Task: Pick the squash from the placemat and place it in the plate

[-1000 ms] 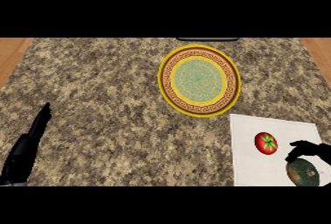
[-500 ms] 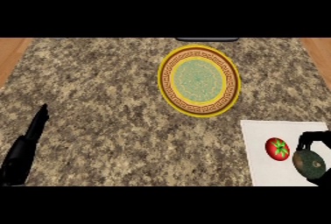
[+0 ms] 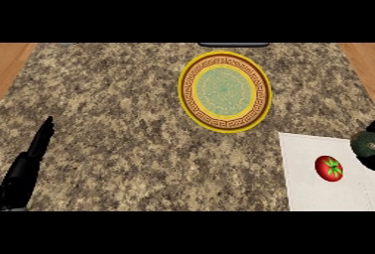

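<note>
The dark green squash shows only partly at the right edge of the head view, just past the white placemat's far right corner. My right hand is a black sliver under it, curled round it and mostly cut off by the edge. The round plate, with a yellow rim, a brown key pattern and a green centre, lies on the counter up and to the left of the placemat. My left hand rests open at the lower left, fingers straight and pointing up.
A red tomato lies on the placemat to the left of the squash. The speckled granite counter has wooden edges at both upper corners. A dark object sits at the counter's far edge behind the plate.
The squash and my right hand have moved right and up, off the placemat's middle to the view's edge. The placemat and the tomato have slid to the right. The left hand stayed put.
</note>
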Robot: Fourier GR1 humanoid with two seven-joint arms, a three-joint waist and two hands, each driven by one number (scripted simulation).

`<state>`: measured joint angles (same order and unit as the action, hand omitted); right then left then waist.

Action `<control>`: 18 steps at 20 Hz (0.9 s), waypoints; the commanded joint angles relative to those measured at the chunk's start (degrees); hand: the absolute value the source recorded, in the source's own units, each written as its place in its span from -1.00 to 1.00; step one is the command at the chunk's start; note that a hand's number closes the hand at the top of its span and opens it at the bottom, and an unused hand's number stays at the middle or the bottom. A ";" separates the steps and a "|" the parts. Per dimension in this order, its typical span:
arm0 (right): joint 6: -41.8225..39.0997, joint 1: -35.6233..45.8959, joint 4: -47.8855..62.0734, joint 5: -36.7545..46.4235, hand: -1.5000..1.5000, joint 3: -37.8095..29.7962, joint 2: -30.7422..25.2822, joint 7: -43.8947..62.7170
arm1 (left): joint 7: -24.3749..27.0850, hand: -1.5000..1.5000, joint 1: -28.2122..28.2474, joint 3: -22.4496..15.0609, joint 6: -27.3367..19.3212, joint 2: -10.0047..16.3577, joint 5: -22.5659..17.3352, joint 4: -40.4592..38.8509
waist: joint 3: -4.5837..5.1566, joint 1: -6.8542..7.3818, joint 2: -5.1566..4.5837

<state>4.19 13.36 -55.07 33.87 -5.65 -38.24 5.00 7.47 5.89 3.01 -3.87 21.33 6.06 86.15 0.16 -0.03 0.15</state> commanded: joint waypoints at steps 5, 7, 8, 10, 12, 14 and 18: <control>13.24 -0.76 -17.59 7.09 1.00 -0.22 1.78 10.05 | -3.06 0.00 0.14 -1.99 -1.47 -2.01 2.45 2.55 | -0.09 -0.74 0.23; 11.71 -2.00 -25.32 4.74 1.00 -1.58 0.66 9.50 | 3.20 0.00 1.39 0.62 -1.74 -1.88 1.63 -3.03 | 0.00 -1.36 0.32; 10.65 -2.00 -28.64 4.52 1.00 -0.71 0.40 8.33 | 0.68 0.00 -0.51 -0.64 -2.59 -2.51 2.96 -2.16 | -0.04 -1.49 0.30; 8.53 -1.54 -35.02 2.56 1.00 0.58 1.61 8.17 | -0.70 0.00 1.03 -0.57 -1.08 -1.80 2.01 0.03 | -0.07 -1.17 0.41; 6.08 -0.61 -42.71 4.58 1.00 3.70 3.20 14.67 | -0.75 0.00 0.36 0.91 -0.67 -0.91 1.16 0.65 | -0.04 -0.78 0.37; 1.98 -0.84 -47.09 -0.03 1.00 3.67 3.81 14.78 | -2.39 0.00 0.99 -0.86 -1.59 -2.10 2.76 2.78 | -0.11 -0.65 0.33; 0.00 6.24 -47.42 4.75 1.00 8.27 6.67 19.77 | 0.04 0.00 -2.48 0.83 1.42 -1.50 1.28 -2.84 | -0.10 0.22 -0.13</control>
<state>6.54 15.81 -98.29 36.42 -1.24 -34.26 20.39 7.00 5.25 3.70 -3.54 20.13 7.33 85.64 0.08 -0.28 0.25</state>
